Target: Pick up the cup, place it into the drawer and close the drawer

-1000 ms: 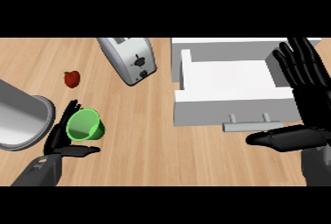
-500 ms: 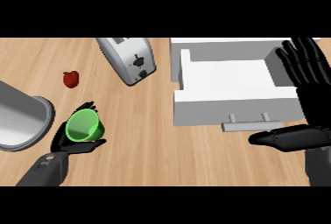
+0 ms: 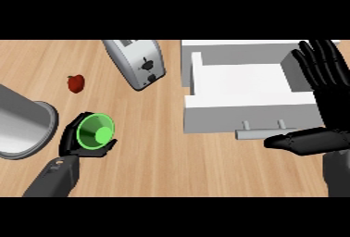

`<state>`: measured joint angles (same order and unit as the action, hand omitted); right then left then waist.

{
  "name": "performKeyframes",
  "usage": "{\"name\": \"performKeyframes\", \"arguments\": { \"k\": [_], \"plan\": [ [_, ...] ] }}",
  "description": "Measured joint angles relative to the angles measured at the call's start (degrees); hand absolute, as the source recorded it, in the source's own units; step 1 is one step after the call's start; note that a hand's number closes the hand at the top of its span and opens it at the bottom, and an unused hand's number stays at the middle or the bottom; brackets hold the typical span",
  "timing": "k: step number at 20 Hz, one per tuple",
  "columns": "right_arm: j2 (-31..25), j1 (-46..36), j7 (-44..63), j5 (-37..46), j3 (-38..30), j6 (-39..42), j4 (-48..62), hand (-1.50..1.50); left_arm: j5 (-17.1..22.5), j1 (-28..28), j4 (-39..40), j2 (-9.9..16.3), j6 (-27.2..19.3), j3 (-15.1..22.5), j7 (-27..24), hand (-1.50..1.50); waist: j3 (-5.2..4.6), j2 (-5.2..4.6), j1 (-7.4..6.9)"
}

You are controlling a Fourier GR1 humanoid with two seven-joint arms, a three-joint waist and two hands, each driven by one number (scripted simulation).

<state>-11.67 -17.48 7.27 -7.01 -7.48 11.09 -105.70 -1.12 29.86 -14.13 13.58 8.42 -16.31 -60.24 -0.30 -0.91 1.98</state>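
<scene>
A green cup (image 3: 96, 132) sits in my left hand (image 3: 75, 147) at the lower left, its mouth facing up towards me, with the black fingers and thumb curled round it. The white drawer (image 3: 205, 118) stands pulled out at the upper right, its inside bare, with a grey handle (image 3: 263, 133) on its front. My right hand (image 3: 328, 99) is open at the right edge, fingers straight and pointing up beside the drawer's right wall, thumb stretched out below the handle.
A silver toaster (image 3: 137, 62) lies at an angle at the top middle. A small red fruit (image 3: 76, 83) rests on the wooden counter left of it. A large grey metal pot (image 3: 21, 122) fills the left edge, close beside the cup.
My left hand has closed round the cup and tipped it, so that its mouth now faces up; cup and hand sit slightly further right. The right hand has hardly moved.
</scene>
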Motion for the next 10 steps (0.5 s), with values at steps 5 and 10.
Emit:
{"name": "performKeyframes", "arguments": {
  "k": [5,10],
  "plan": [
    [-0.1,0.2,0.8,-0.7,-0.8,-0.3,-0.3,-1.5,2.8,-0.9,-1.2,-3.2,-7.5,-4.0,-3.1,1.5,0.06,0.23,-0.41],
    [-0.5,1.3,1.3,-1.0,-1.0,0.1,-1.8,-1.5,4.8,1.3,-3.6,-4.7,-4.6,-4.9,-3.3,1.5,0.13,0.5,-0.64]
  ]
}}
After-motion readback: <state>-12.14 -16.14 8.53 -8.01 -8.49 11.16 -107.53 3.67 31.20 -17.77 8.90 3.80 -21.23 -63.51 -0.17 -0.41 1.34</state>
